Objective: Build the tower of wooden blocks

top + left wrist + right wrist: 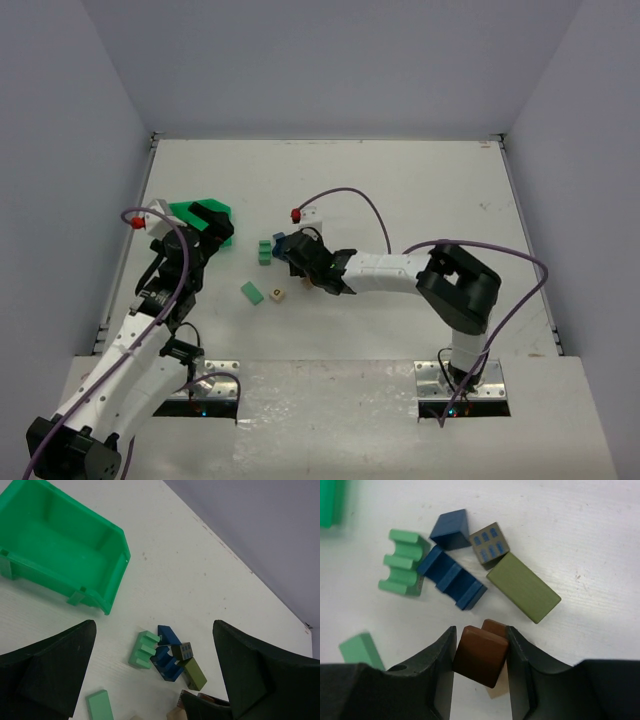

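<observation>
Right wrist, right jaws clamping brown block [481,654]

Bin [116,572] left of block cluster [167,657], slightly behind.

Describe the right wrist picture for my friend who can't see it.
Two black fingers pinch a brown block. Beyond it, on the white table, lie an olive bar, a dark blue notched block and a green notched block.

The top camera looks steeply down from behind the arm bases over the whole table [400,180]. Both wrist cameras sit close (right nearest), sharing the blue notched block [167,664] [452,579].
</observation>
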Robot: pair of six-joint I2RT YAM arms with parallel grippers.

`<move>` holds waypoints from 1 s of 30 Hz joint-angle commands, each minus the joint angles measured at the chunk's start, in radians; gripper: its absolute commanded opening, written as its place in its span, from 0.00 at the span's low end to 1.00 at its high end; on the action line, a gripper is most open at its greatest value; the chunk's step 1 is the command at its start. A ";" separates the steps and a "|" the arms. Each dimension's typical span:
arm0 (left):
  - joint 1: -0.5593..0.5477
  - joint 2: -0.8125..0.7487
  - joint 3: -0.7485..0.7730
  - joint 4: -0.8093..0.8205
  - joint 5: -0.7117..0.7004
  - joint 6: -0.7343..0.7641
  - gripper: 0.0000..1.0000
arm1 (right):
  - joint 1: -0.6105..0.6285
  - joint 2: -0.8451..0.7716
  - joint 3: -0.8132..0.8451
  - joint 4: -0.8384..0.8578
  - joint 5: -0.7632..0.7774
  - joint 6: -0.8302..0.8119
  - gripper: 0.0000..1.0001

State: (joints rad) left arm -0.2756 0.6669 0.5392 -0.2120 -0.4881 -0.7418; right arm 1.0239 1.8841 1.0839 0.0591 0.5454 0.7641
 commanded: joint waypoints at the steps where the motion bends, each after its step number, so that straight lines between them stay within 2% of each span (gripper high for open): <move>1: -0.002 0.005 0.007 0.031 -0.010 -0.001 1.00 | -0.008 -0.128 0.127 -0.213 -0.143 -0.332 0.10; 2: -0.002 0.005 0.008 0.031 -0.010 -0.001 1.00 | -0.017 -0.129 0.129 -0.290 -0.165 -0.378 0.10; 3: -0.002 0.012 0.008 0.030 -0.012 -0.001 1.00 | -0.047 -0.129 0.188 -0.448 -0.205 -0.396 0.09; 4: -0.002 0.015 0.010 0.031 -0.012 0.002 1.00 | -0.069 -0.125 0.234 -0.533 -0.247 -0.408 0.08; 5: -0.002 0.018 0.011 0.031 -0.011 0.002 1.00 | -0.124 -0.122 0.250 -0.649 -0.345 -0.415 0.06; 8: -0.002 0.032 0.016 0.029 -0.007 0.009 1.00 | -0.250 -0.139 0.216 -0.770 -0.502 -0.430 0.04; 12: -0.002 0.047 0.019 0.031 -0.004 0.011 1.00 | -0.338 -0.198 0.097 -0.822 -0.458 -0.481 0.06; 17: -0.002 0.060 0.022 0.036 -0.001 0.015 1.00 | -0.380 -0.226 0.001 -0.877 -0.476 -0.609 0.06; 19: -0.002 0.068 0.022 0.038 0.003 0.015 1.00 | -0.390 -0.181 0.006 -0.941 -0.418 -0.602 0.07; 26: -0.002 0.084 0.025 0.038 -0.002 0.020 1.00 | -0.438 0.007 0.082 -0.969 -0.486 -0.711 0.12; 30: -0.002 0.076 0.022 0.037 -0.009 0.021 1.00 | -0.464 0.086 0.169 -0.970 -0.525 -0.745 0.20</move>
State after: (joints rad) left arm -0.2756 0.7547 0.5392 -0.2124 -0.4884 -0.7365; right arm 0.5853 1.9284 1.1588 -0.8967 0.0692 0.0882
